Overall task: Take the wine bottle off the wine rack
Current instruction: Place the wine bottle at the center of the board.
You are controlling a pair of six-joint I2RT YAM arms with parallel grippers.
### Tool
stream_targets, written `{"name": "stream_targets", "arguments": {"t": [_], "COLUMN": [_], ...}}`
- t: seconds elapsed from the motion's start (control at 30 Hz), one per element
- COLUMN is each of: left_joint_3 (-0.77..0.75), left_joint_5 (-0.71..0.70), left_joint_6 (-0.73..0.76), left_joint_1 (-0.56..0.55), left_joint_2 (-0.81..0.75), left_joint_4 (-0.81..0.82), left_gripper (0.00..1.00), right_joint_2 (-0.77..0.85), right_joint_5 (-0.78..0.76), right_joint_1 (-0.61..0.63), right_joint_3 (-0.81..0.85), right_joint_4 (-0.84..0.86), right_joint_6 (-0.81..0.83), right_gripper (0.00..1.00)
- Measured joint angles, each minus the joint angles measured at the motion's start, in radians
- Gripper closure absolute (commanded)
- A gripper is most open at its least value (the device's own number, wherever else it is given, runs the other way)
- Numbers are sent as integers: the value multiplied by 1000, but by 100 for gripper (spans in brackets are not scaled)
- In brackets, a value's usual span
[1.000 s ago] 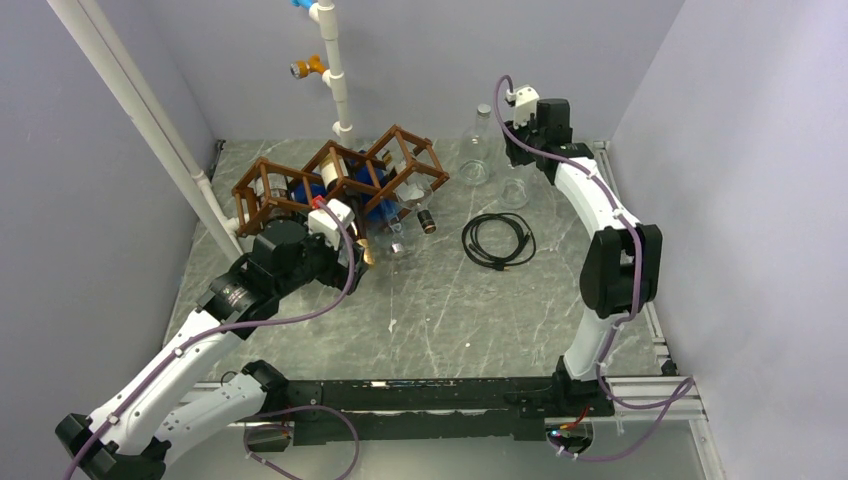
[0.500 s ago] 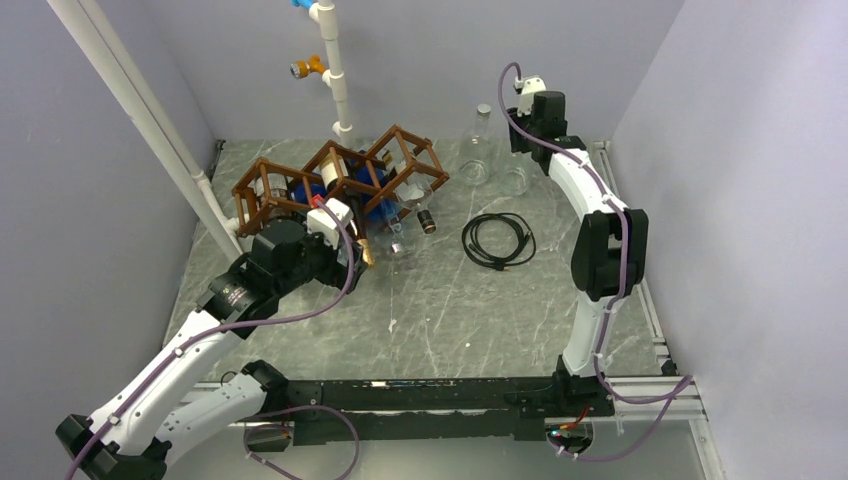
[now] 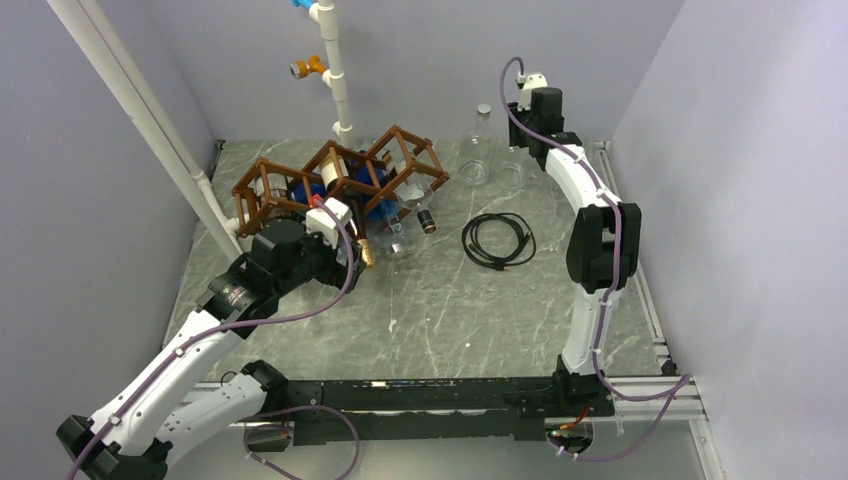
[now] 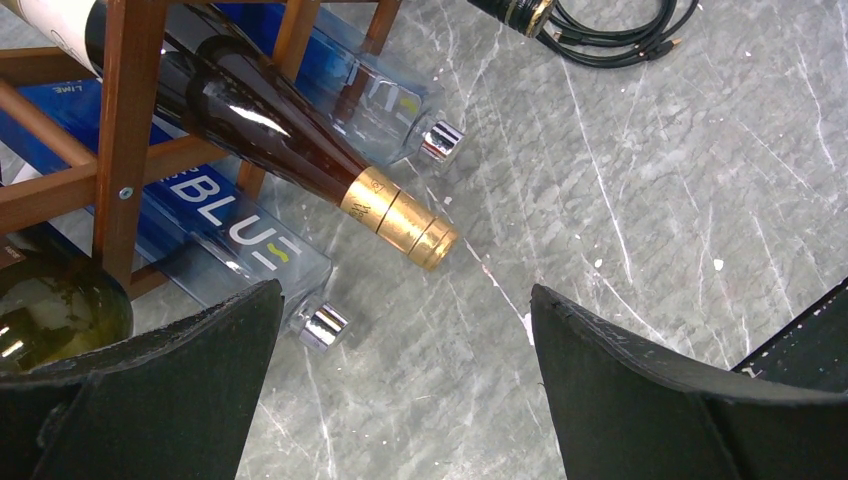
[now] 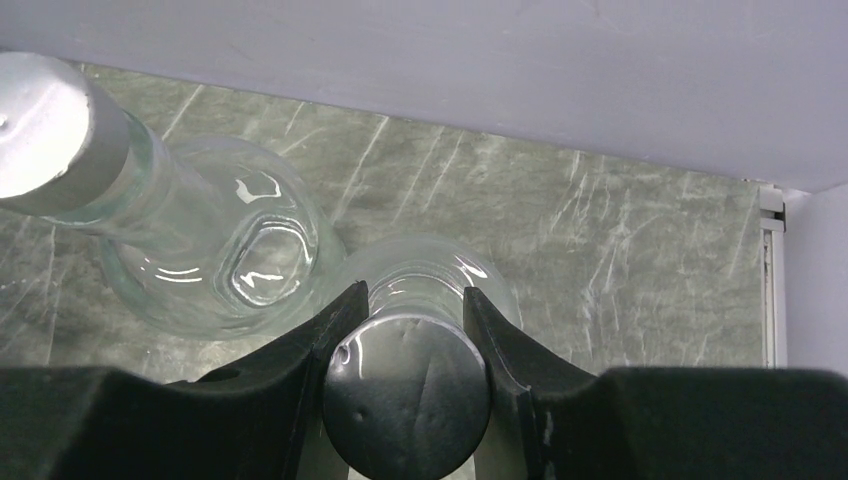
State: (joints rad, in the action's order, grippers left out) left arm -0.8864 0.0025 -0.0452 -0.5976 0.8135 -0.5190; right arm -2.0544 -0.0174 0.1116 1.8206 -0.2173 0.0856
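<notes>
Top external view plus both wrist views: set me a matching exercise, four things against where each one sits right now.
Things:
1. gold-necked wine bottle
2. black cable
3. dark-capped clear bottle
4. silver-capped clear bottle

Places:
A. coiled on the table, right of the wine rack
B. standing free beside the gripped bottle
C. cap between the right jaws
D. lying in the wine rack, neck poking out

Pairs: 1-D, 2-A, 3-C, 4-B
</notes>
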Motion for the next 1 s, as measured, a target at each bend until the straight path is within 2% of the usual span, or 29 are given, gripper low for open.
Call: {"name": "stream_targets", "arguments": {"t": [0.2,0.5,0.53,0.63,0.8,0.87,1.0], "left_joint_3": [0,0,0,0,0,0,0], "left_joint_5": [0,0,0,0,0,0,0], "left_joint_6": [0,0,0,0,0,0,0], "left_joint_1": [4,9,10,10,12,12,14], "left_joint_2": [0,0,0,0,0,0,0], "left_joint_4": [0,0,0,0,0,0,0], "left_gripper": [1,1,0,1,0,1,1], "right_joint_2": [-26,-42,-42,-42,-42,-39,-9], "right_joint_5": [6,39,41,47,51,55,69], "right_joint_1": [0,-5,-5,-5,-5,-6,-6], "right_joint_3": [31,49,49,49,66,80,82], "right_joint_4": [3,10,10,10,52,82,100], "right_joint_6": [-9,-12,-11,-11,-12,-12,-19], "right_gripper": [98,83,79,56,30,23,16]}}
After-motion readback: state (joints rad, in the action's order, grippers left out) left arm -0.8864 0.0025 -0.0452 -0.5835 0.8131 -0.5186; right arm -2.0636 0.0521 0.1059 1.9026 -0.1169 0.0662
